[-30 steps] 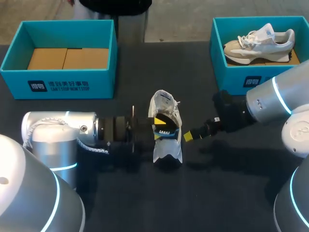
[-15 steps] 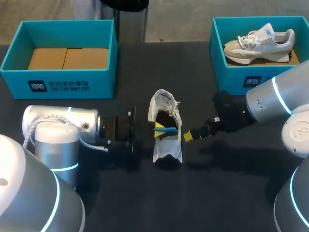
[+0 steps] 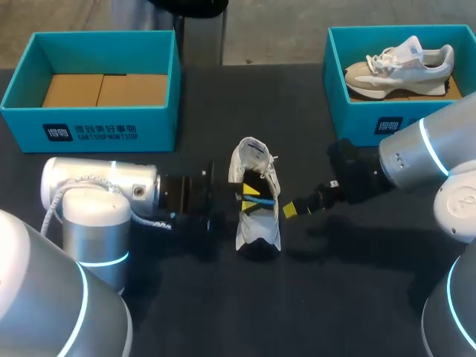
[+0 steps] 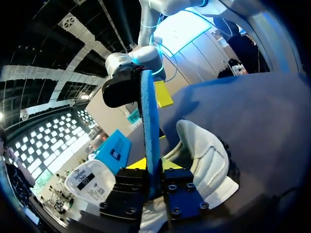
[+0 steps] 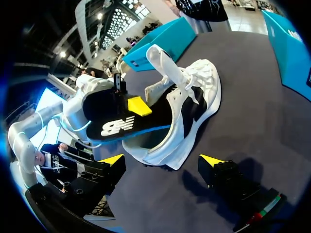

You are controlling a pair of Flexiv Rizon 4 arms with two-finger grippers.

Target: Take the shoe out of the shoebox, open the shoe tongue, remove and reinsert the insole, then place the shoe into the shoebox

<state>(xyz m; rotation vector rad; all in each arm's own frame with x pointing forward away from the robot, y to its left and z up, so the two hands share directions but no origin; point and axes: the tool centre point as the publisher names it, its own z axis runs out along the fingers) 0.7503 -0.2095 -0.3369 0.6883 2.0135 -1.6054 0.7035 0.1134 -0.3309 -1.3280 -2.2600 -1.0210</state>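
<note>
White shoe (image 3: 256,223) is sitting on the dark bench (image 3: 335,297) at the centre of the frame, between our two tools. Its tongue (image 3: 253,152) is pulled up and pointing toward the upper edge.

We are reaching in from the left of the frame with our left arm (image 3: 111,197). Our left tool (image 3: 251,195) is hanging over the shoe's opening, pinching the insole (image 3: 258,199) from both sides. In the left wrist view the insole (image 4: 149,121) is showing edge-on as a blue strip. It is running out ahead of the tool's black finger blocks, with the shoe (image 4: 206,160) lying just beside and beneath it.

In the right wrist view the insole (image 5: 116,121) is showing its black top face and blue rim. One end is dipping into the shoe (image 5: 194,92) and the rest is sticking out of the opening.

Our right arm (image 3: 424,156) is coming in from the right of the frame. The right tool (image 3: 291,210) is hanging just beside the shoe at centre right, with its fingers spread wide and gripping nothing.

Two teal boxes are standing along the upper edge. The left shoebox (image 3: 89,134) at upper left is showing cardboard (image 3: 104,89) inside. The right shoebox (image 3: 357,123) at upper right is holding a second shoe (image 3: 398,63).
</note>
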